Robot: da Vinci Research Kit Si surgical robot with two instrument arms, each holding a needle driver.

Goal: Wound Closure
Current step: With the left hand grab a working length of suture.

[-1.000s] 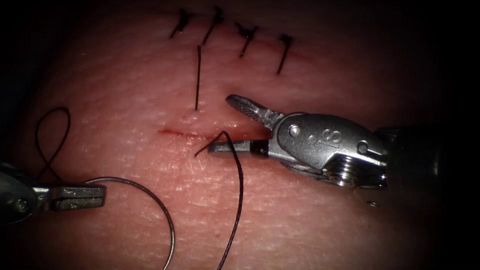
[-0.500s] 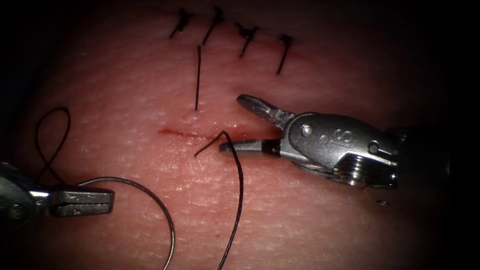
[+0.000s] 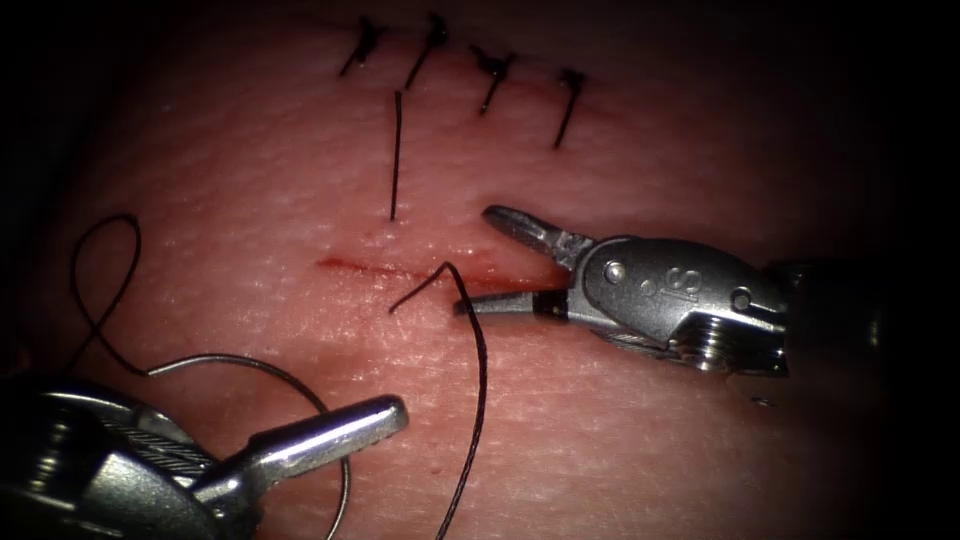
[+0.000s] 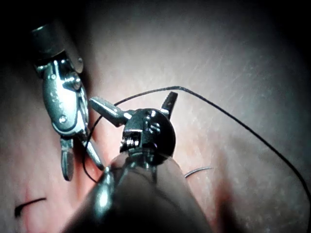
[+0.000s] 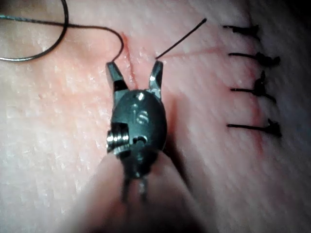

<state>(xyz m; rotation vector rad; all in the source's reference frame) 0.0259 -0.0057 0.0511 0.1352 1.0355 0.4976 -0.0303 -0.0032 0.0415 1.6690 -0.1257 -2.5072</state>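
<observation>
Endoscope view: the right tool [image 3: 478,260], an "S" stamped on its wrist, spreads empty jaws astride the cut [image 3: 385,268] in the tissue [image 3: 620,450]; the left tool [image 3: 375,420], jaws apart and empty, hovers above the needle [image 3: 290,382] lying free beside black thread [image 3: 478,390].

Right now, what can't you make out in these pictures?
- Needle tip, on the tissue: endoscope view, crossed by the open, empty left tool, then cut by the lower edge.
- Thread far end: endoscope view, runs off the lower edge.
- Whether thread enters the cut: too small, beside the open, empty right tool.
</observation>
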